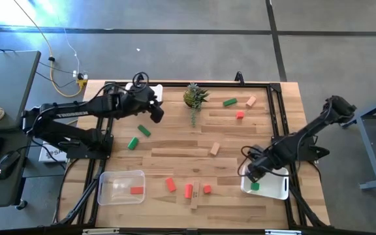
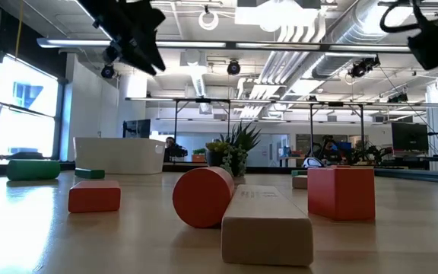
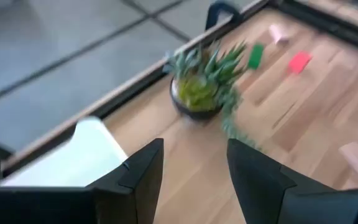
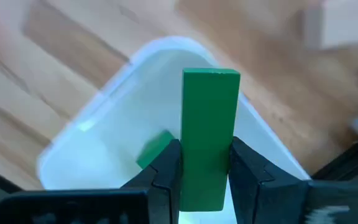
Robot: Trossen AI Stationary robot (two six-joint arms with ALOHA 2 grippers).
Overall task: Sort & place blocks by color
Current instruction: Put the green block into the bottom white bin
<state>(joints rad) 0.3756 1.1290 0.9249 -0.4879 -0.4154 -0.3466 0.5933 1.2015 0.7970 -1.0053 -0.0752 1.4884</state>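
The right gripper (image 4: 205, 171) clamps a green wooden bar (image 4: 209, 134) above the white plastic bin (image 4: 123, 140), seemingly for dropping beside another green block (image 4: 155, 150); the left gripper (image 3: 194, 168) hangs open, empty.

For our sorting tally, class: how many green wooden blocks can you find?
5. Two green wooden blocks lie near the left arm, one right of the potted plant, one in the white bin, one gripped by the right hand above it. Others may be hidden.
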